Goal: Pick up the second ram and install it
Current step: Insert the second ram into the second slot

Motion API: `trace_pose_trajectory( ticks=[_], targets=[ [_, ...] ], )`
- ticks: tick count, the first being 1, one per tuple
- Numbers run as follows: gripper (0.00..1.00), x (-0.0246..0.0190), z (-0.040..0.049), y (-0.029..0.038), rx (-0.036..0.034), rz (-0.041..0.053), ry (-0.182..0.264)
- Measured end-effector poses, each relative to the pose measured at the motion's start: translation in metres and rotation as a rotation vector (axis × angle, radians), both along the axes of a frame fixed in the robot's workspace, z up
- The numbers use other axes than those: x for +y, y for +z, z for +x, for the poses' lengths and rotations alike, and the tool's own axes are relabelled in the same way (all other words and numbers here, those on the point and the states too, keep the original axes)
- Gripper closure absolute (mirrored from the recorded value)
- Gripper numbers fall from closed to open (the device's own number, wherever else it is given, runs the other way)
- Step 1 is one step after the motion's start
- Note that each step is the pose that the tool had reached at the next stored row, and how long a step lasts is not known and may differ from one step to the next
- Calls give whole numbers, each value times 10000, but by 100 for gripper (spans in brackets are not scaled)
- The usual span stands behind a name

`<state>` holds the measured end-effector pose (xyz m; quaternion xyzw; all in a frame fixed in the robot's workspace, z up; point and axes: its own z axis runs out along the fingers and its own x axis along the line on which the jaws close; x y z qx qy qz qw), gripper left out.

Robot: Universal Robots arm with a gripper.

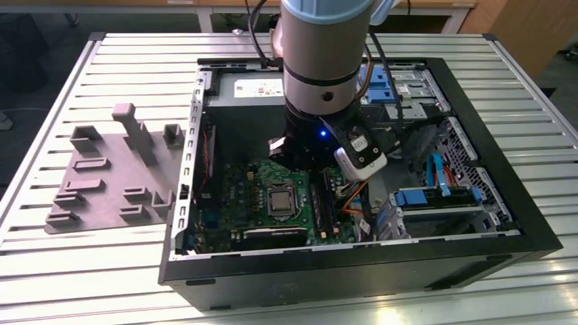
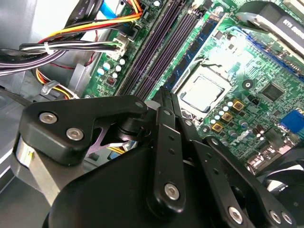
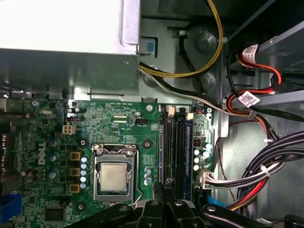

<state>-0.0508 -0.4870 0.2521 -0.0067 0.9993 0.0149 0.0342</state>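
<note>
My gripper (image 1: 296, 161) hangs low inside the open computer case (image 1: 505, 230), over the back end of the green board (image 1: 243, 196). In both wrist views its black fingers (image 2: 164, 102) meet at the tips, so it is shut. It hovers just above the long black slots (image 3: 175, 147) beside the processor (image 3: 113, 176). The gripper (image 3: 167, 185) lines up with the slot nearest the processor. The second ram is hidden: I cannot make out a stick between the fingers or tell one apart from the dark slots (image 2: 156, 47).
A grey plastic tray (image 1: 99, 196) with raised blocks lies on the slatted table on the exterior view's left. The silver power-supply box (image 3: 66, 42) borders the board. Cable bundles (image 3: 266, 166) and blue-tabbed drive bays (image 1: 434, 200) crowd the case's other side.
</note>
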Motion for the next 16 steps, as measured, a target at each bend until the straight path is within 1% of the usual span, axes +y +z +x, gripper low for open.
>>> trace_pose_trajectory(
  ticks=[16],
  targets=[
    [89,0,76,-66,-1,4,-61]
  ],
)
